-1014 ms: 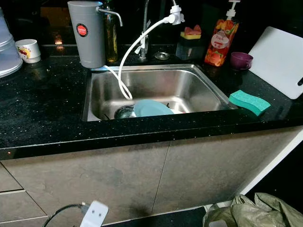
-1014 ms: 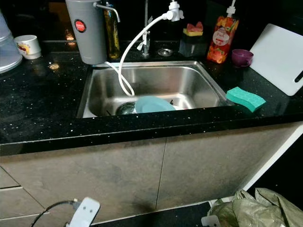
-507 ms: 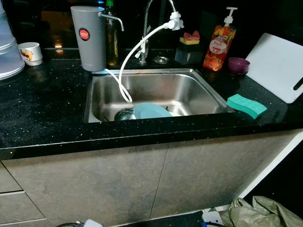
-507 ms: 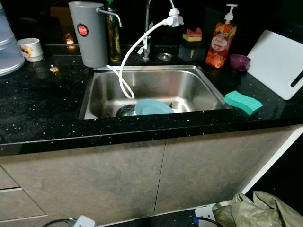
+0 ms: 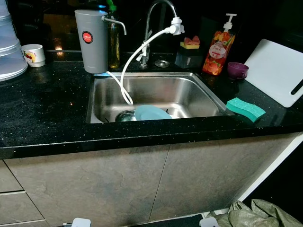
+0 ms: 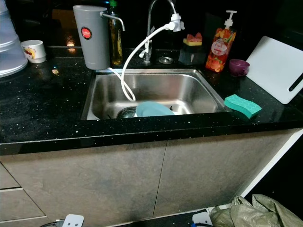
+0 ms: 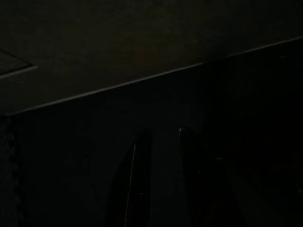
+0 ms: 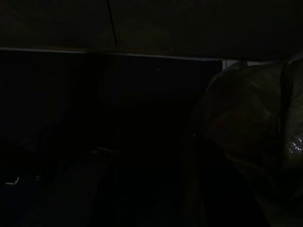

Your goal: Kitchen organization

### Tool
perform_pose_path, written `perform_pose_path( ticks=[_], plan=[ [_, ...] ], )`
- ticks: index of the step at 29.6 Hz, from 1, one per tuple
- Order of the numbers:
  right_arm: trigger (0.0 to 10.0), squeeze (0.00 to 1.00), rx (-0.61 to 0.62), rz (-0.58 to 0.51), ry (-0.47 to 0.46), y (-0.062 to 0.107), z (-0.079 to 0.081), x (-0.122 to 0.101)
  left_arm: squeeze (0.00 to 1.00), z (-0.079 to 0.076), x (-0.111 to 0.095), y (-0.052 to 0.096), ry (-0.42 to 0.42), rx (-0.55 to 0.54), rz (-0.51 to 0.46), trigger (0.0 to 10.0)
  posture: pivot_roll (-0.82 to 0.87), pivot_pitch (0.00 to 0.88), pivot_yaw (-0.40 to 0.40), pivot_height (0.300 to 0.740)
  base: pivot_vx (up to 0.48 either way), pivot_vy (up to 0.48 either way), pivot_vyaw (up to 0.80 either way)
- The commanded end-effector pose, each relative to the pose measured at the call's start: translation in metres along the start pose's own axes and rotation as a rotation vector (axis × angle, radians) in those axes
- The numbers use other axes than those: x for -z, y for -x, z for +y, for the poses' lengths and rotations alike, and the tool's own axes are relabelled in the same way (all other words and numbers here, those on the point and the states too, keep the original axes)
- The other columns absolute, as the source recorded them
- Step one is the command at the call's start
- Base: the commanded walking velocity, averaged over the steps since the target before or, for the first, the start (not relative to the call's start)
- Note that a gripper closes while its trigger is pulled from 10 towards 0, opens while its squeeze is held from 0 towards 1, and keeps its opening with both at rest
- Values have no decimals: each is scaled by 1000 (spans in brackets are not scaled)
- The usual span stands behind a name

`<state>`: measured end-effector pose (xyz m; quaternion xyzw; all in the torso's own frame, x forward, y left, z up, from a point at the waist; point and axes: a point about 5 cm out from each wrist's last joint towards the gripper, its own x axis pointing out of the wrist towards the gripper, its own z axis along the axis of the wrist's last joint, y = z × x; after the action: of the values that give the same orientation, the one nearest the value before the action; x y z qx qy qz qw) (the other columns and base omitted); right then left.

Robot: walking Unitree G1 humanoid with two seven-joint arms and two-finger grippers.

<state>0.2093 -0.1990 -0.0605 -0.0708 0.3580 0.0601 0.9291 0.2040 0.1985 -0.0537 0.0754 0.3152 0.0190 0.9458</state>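
view has tilted up and drawn back slightly from the counter since 1.0 s ago — camera motion, objects unmoved; light blue plate (image 5: 150, 112) in sink (image 5: 189, 78), green sponge (image 5: 245, 109) on counter beside it — approach phase, both grippers' finger state: cannot tell.

It is very dark down here. I am looking along my left gripper (image 7: 161, 179), and I am seeing its two long black fingers (image 7: 139, 189) as dim shapes. They are pointing slantwise down at a dark flat surface (image 7: 142, 38). A thin pale line (image 7: 156, 75) is running on a slant across it, with a darker part (image 7: 94, 132) lying below the line. A small gap is showing between my fingers, but I cannot tell if they are open or closed.
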Motion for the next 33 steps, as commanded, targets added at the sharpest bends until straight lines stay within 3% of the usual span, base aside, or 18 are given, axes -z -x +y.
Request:
perform_pose_path(
  ticks=[1, 13, 33],
  plan=[
    [10000, 0, -3, 46, 11, 3, 0, 11, 0, -5, 10, 3, -24, 20, 26, 10000, 24, 125, -85, 740, 0, 0, 0],
    [10000, 0, 5, 42, -3, 3, -2, 10, 0, -14, 5, 1, -103, 63, -13, 10000, 17, 123, -77, 740, 0, 0, 0],
    [10000, 0, 27, 26, -1, 4, -10, 8, 0, -10, -6, -2, -94, 36, -70, 10000, 10, 118, -76, 740, 0, 0, 0]
  ],
)
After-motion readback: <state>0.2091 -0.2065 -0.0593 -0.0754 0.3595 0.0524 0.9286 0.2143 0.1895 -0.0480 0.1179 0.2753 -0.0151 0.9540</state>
